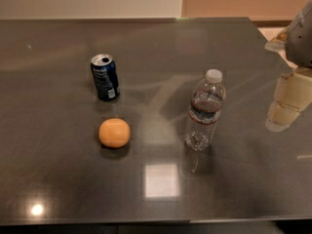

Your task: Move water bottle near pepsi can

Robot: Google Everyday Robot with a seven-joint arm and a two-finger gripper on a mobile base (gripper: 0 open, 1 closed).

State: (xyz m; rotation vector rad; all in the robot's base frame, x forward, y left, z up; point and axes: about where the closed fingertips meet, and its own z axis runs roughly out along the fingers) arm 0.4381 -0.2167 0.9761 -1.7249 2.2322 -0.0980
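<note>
Table [243, 189]: water bottle [204, 112] upright, pepsi can [105, 77] apart; hand [283, 110] seemingly far right

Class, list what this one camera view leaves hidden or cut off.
- Gripper, right of the water bottle: the camera view's right edge cuts off its arm.
- Pepsi can: its own body hides the far side.
- Water bottle: fill level unclear through the clear plastic.
- Table: left side runs out of frame.

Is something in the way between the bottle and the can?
No. Only bare table lies between bottle and can; the orange sits nearer the camera, off that path. The tool hangs at the right edge, nothing between it and the bottle.
</note>
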